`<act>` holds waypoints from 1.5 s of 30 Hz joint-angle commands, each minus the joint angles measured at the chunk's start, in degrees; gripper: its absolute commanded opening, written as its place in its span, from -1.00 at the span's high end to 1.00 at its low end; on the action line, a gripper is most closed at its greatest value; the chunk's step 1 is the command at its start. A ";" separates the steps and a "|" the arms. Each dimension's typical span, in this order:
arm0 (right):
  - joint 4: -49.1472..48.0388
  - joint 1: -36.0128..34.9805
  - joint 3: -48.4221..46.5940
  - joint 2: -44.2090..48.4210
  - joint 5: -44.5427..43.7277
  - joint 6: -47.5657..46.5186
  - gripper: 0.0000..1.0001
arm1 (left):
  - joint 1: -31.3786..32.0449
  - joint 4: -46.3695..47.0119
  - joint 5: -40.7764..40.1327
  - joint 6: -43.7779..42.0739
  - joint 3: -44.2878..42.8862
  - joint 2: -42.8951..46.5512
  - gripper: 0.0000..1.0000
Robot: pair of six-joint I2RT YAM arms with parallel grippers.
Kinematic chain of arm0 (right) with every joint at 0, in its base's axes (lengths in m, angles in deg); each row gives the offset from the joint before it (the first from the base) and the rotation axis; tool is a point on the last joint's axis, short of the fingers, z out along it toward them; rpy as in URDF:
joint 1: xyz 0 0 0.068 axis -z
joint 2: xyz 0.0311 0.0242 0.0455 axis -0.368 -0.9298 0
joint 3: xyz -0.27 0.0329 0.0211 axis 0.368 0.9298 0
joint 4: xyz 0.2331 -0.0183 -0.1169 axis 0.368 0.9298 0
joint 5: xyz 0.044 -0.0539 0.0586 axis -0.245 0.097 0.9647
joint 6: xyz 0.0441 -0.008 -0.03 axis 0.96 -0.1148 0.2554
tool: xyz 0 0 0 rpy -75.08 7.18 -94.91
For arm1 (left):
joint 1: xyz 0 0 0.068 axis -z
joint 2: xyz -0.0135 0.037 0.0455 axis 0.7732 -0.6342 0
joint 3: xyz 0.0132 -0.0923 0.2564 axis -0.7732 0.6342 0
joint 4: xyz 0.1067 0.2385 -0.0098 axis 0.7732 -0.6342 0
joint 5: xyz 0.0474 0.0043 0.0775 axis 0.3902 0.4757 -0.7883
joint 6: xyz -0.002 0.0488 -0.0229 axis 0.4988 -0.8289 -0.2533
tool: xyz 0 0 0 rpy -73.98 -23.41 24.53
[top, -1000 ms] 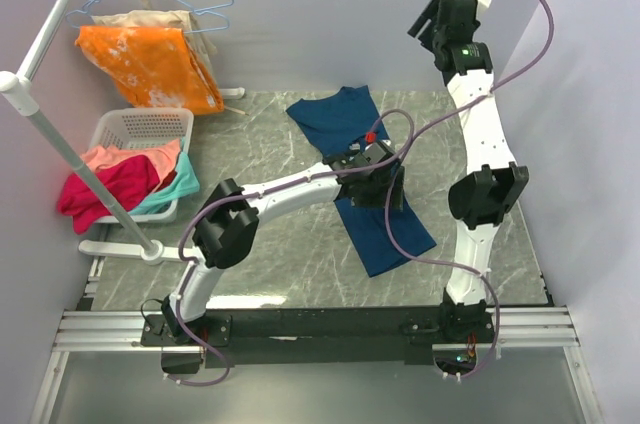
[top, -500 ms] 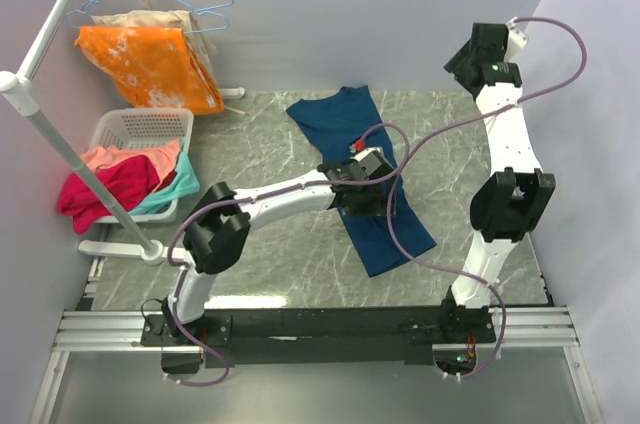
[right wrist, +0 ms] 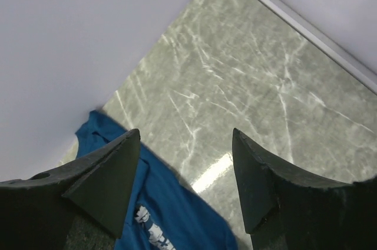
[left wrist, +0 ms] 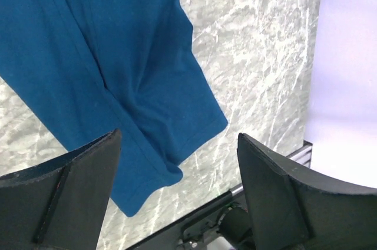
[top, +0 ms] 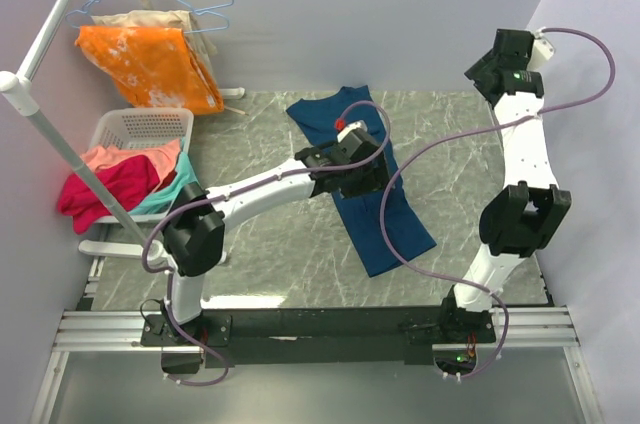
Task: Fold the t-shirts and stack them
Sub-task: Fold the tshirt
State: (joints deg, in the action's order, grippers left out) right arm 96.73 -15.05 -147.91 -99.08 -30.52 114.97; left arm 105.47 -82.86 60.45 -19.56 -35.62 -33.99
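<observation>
Now L hand (top: 350,156) hangs spread and empty, having slid up the navy t-shirt (top: 385,229) toward its far end. R hand (top: 508,56), also spread w/ nothing in it, has swung back high by the right wall. Shirt lies as a long diagonal strip on the tabletop (top: 280,244), centre-right. Prob. lengthwise fold done; cross fold next.

The top camera looks down from the near edge over the whole table (top: 300,254). Both wrist cameras, raised, tilt downward and share the blue t-shirt (left wrist: 88,55).
</observation>
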 commanded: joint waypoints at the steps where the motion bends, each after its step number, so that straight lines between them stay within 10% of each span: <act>1: -0.17 0.66 0.20 4.86 1.83 0.40 -0.40 | 0.19 0.61 4.79 3.22 -3.64 -2.47 -0.65; 7: 1.85 1.01 -3.67 5.22 3.59 -0.66 -0.41 | 3.88 -10.81 6.11 6.74 -13.49 -8.36 -0.67; 33: 0.62 1.01 4.15 11.37 7.90 -0.48 -0.40 | 6.52 -11.35 9.28 20.19 -5.51 -13.38 -0.66; 45: -1.05 1.01 6.61 12.25 9.22 0.49 -0.40 | 6.96 -23.99 6.73 14.13 -14.30 -21.73 -0.67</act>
State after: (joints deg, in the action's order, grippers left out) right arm 97.82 -14.19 -142.21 -90.01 -21.89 114.97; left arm 112.09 -99.21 68.76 -2.01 -47.29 -54.45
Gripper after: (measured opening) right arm 0.699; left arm 0.831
